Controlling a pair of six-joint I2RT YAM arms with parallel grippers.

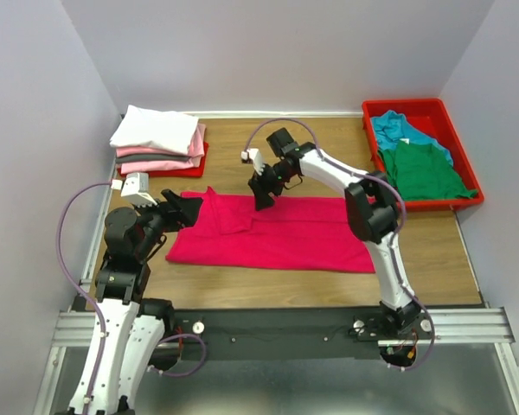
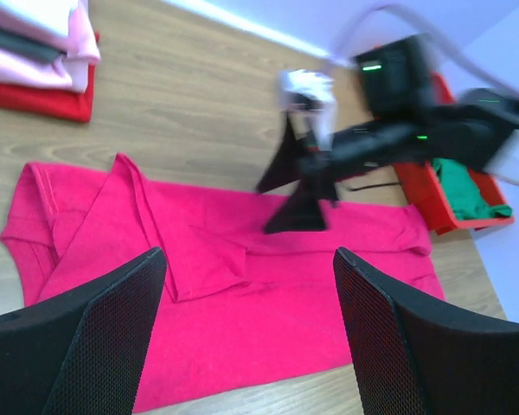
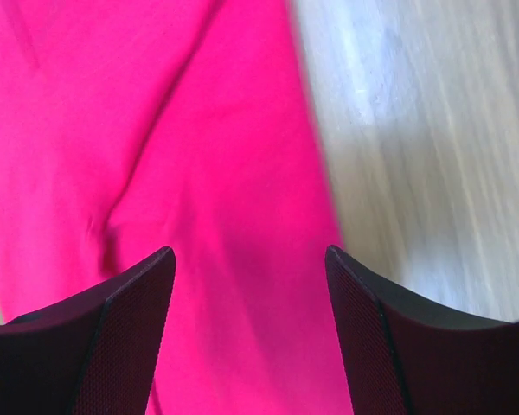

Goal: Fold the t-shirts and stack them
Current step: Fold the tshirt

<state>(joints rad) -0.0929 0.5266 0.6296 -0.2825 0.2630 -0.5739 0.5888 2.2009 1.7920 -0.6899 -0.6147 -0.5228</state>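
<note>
No words, numbers, brands or signs can be read in any of the views.
</note>
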